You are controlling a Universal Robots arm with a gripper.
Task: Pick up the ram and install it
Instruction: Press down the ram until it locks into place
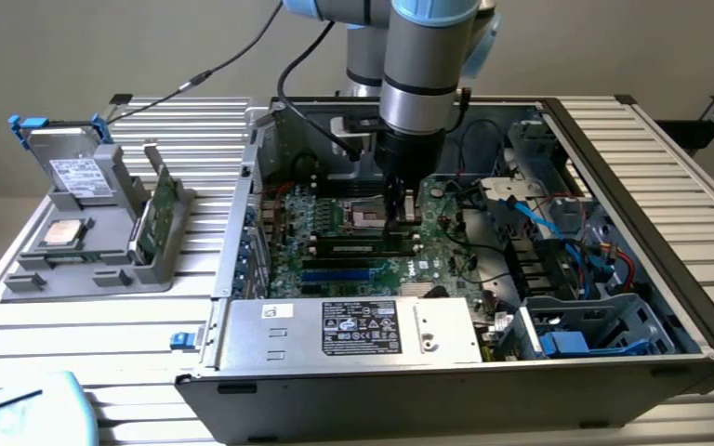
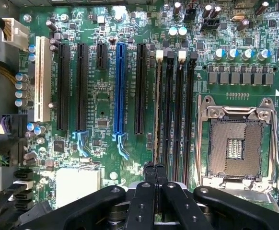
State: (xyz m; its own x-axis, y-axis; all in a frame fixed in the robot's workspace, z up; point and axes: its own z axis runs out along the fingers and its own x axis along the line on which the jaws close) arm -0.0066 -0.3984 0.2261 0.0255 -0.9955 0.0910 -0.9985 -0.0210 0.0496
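Note:
The ram (image 2: pixel 156 110) stands on edge in the first of the black memory slots beside the CPU socket (image 2: pixel 235 143), running the slot's length. In the exterior view the ram (image 1: pixel 352 247) lies as a dark strip across the motherboard (image 1: pixel 332 269). My gripper (image 2: pixel 155 168) is shut, its two black fingers pressed together. The tips sit on the ram's top edge at one end. From the exterior view, the gripper (image 1: pixel 397 226) reaches straight down into the open computer case (image 1: pixel 654 269).
A grey power supply (image 1: pixel 350 330) lies along the case's front. Cables and a drive cage (image 1: pixel 580 325) crowd the exterior view's right. Left of the case, a grey holder (image 1: pixel 85 251) carries a green card (image 1: pixel 152 218), a silver processor (image 1: pixel 62 232) and a drive (image 1: pixel 78 172).

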